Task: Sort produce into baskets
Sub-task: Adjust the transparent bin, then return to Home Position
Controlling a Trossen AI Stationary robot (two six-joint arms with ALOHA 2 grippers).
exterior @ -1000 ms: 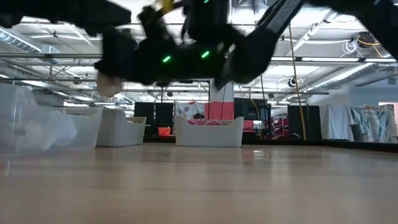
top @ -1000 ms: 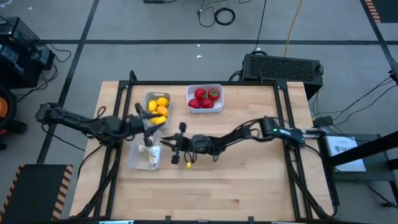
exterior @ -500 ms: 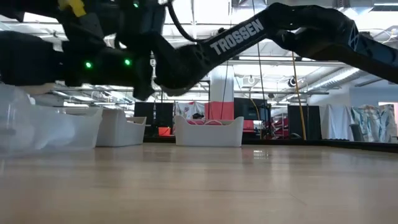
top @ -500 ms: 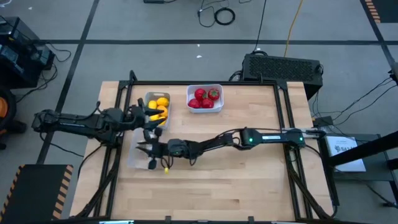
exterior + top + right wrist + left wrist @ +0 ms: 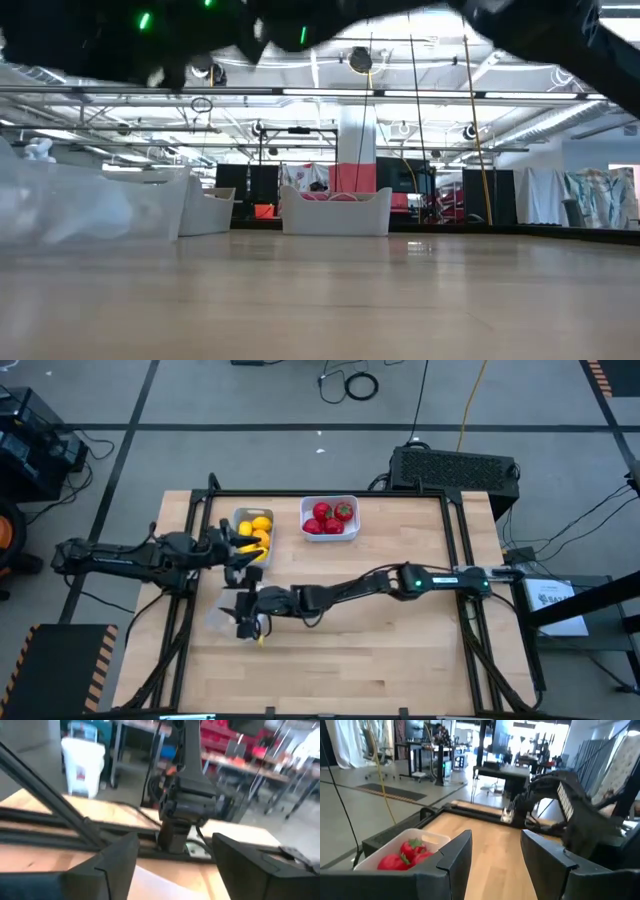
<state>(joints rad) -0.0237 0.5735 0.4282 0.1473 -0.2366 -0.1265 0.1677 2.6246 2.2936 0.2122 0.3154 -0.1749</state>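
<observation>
Clear basket (image 5: 222,618) beneath my right gripper (image 5: 243,612), fingers spread, nothing held; my left gripper (image 5: 240,550), parted and empty, hovers at grey basket (image 5: 240,517)

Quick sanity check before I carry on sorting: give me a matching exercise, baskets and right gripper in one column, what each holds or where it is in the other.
Things:
1. white basket
2. grey basket
3. clear basket
4. right gripper

Descriptions:
A. yellow and orange fruits inside
B. at the table's left, below the grey one
C. red fruits with green tops inside
D. over the clear basket, fingers apart

Pairs: 1-C, 2-A, 3-B, 4-D
</observation>
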